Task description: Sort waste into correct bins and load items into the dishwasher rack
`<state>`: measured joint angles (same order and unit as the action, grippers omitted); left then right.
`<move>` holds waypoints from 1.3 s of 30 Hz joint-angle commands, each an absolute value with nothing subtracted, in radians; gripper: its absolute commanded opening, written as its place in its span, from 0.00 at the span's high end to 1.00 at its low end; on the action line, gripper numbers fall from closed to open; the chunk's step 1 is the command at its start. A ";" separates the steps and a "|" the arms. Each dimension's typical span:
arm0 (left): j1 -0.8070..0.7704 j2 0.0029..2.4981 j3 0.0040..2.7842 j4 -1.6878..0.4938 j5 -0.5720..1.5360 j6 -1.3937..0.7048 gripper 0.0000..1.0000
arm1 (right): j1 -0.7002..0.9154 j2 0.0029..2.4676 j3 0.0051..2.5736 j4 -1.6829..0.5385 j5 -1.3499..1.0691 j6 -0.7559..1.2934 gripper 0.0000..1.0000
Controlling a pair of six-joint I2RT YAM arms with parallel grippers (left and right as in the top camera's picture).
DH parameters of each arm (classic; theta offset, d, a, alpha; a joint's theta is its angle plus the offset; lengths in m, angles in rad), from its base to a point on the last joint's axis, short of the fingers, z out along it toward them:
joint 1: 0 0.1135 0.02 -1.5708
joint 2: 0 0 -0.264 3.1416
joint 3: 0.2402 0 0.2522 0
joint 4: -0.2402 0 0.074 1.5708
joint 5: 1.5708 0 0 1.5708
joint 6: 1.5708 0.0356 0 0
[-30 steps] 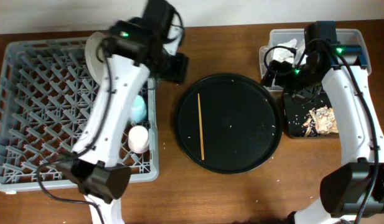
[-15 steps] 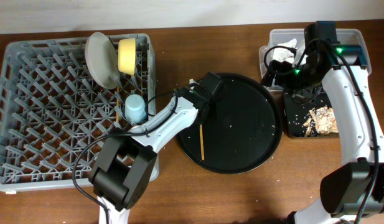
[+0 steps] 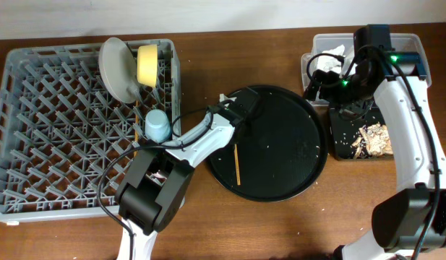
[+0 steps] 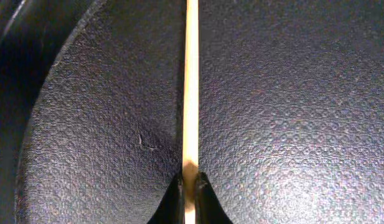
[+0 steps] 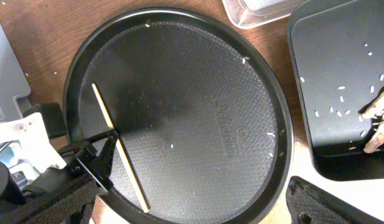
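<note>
A wooden chopstick lies on the large round black tray. My left gripper is shut on it. In the left wrist view the two black fingertips pinch the chopstick low over the tray floor. From the right wrist the same grip shows about midway along the chopstick. My right gripper hangs open and empty near the clear tub. In the grey dishwasher rack stand the pale plate, the yellow bowl and the blue cup.
A white napkin lies in the clear tub. The shallow black rectangular tray holds tan food scraps and scattered crumbs. The left arm crosses the rack's right edge and hides part of it.
The left arm swung from above the rack's back right corner down onto the round tray. Its jaws closed on the chopstick. The right arm stayed still.
</note>
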<state>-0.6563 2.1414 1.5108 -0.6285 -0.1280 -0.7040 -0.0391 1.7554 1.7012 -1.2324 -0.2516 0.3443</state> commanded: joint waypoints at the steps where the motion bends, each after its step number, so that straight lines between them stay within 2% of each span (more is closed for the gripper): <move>1: -0.658 2.182 1.549 -0.682 -0.118 -0.710 0.99 | -0.031 1.759 1.698 -1.233 -0.246 0.345 0.02; 4: -0.658 2.182 1.692 -0.834 -0.121 -0.588 0.99 | -0.031 1.759 1.698 -1.233 -0.246 0.345 0.01; 5: -0.657 2.182 1.856 -0.974 -0.170 -0.471 0.99 | -0.031 1.759 1.698 -1.233 -0.246 0.345 0.02; 8: -0.609 2.182 2.129 -1.193 -0.218 -0.346 0.99 | -0.031 1.759 1.698 -1.233 -0.246 0.345 0.02; 12: -0.440 2.182 2.445 -1.526 -0.234 -0.233 0.99 | -0.031 1.759 1.698 -1.233 -0.246 0.345 0.02; 13: -0.321 2.182 2.525 -1.637 -0.259 -0.234 0.99 | -0.031 1.759 1.698 -1.233 -0.246 0.345 0.02; 15: -0.180 2.182 2.518 -1.657 -0.259 -0.233 0.99 | -0.031 1.759 1.698 -1.233 -0.246 0.345 0.02; 19: -0.009 2.183 2.518 -1.651 -0.255 -0.232 0.99 | -0.031 1.759 1.698 -1.233 -0.246 0.345 0.02; 22: -0.023 2.207 2.472 -1.654 -0.234 -0.184 0.99 | -0.031 1.759 1.698 -1.233 -0.246 0.345 0.01; 26: -0.019 2.207 2.248 -1.505 -0.259 -0.154 0.99 | -0.031 1.759 1.698 -1.233 -0.246 0.345 0.02; 27: -0.019 2.207 2.225 -1.481 -0.259 -0.154 0.91 | -0.031 1.759 1.698 -1.233 -0.246 0.345 0.02; 28: -0.019 2.207 2.221 -1.470 -0.258 -0.154 0.67 | -0.031 1.759 1.698 -1.233 -0.246 0.345 0.01; 29: -0.019 2.206 2.222 -1.462 -0.258 -0.154 0.48 | -0.033 1.759 1.698 -1.233 -0.246 0.345 0.02; 30: -0.019 2.206 2.222 -1.465 -0.246 -0.154 0.43 | -0.033 1.759 1.698 -1.233 -0.246 0.345 0.02; 35: -0.062 2.103 2.434 -1.688 -0.201 -0.152 0.41 | -0.033 1.759 1.698 -1.233 -0.246 0.345 0.02; 39: -0.121 1.854 2.270 -1.689 -0.155 -0.157 0.41 | -0.033 1.759 1.698 -1.233 -0.246 0.345 0.02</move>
<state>-0.1131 1.9659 2.3833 -1.6894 -0.1719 -0.1596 -0.0391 1.7557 1.7012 -1.2320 -0.2516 0.3439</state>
